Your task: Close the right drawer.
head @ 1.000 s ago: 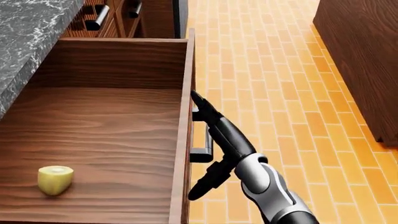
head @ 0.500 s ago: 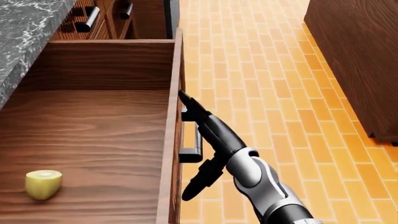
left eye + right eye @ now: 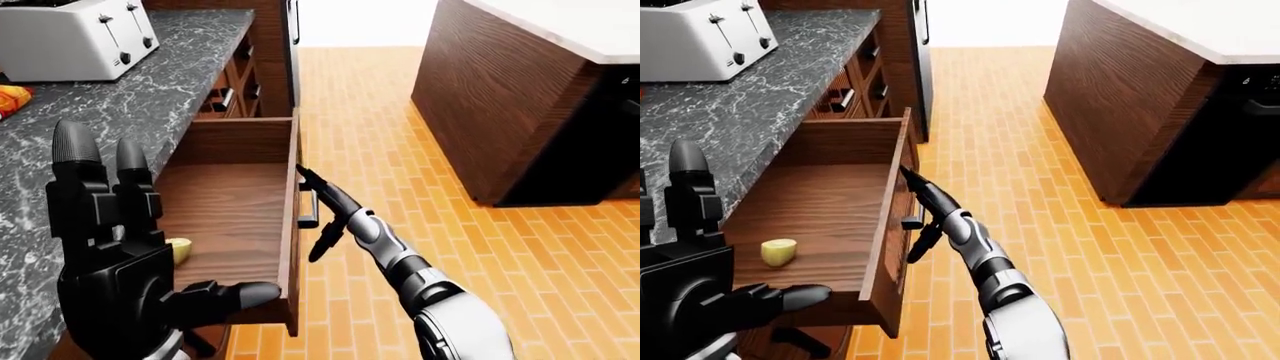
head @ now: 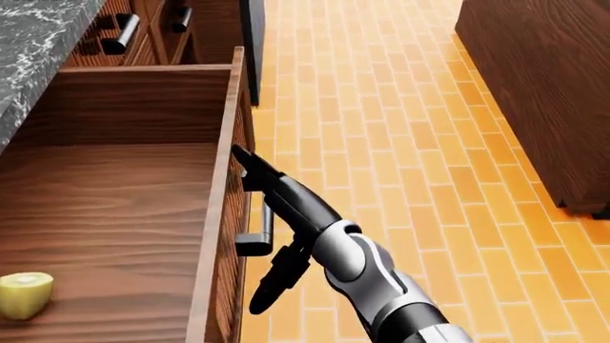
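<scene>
The right drawer [image 4: 221, 179] of dark wood stands pulled far out from under the grey marble counter [image 3: 150, 82]. Half a lemon [image 4: 23, 294] lies on its floor at the lower left. My right hand [image 4: 277, 214] is open at the drawer's outer face, its long fingers [image 4: 249, 166] slanting toward the wood, only the tips at it, just above the metal handle [image 4: 259, 232]. The thumb hangs below the handle. My left hand [image 3: 120, 255] is raised and open at the lower left of the left-eye view, holding nothing.
A white toaster [image 3: 75, 37] sits on the counter at the upper left. Further drawers with bar handles [image 4: 119, 32] lie beyond the open one. A dark wooden island [image 3: 500, 97] stands at the right across the orange brick floor [image 4: 400, 143].
The whole head view has shifted left. The drawer front, the lemon and my right hand moved left more than the counter did, so the drawer has slid in somewhat.
</scene>
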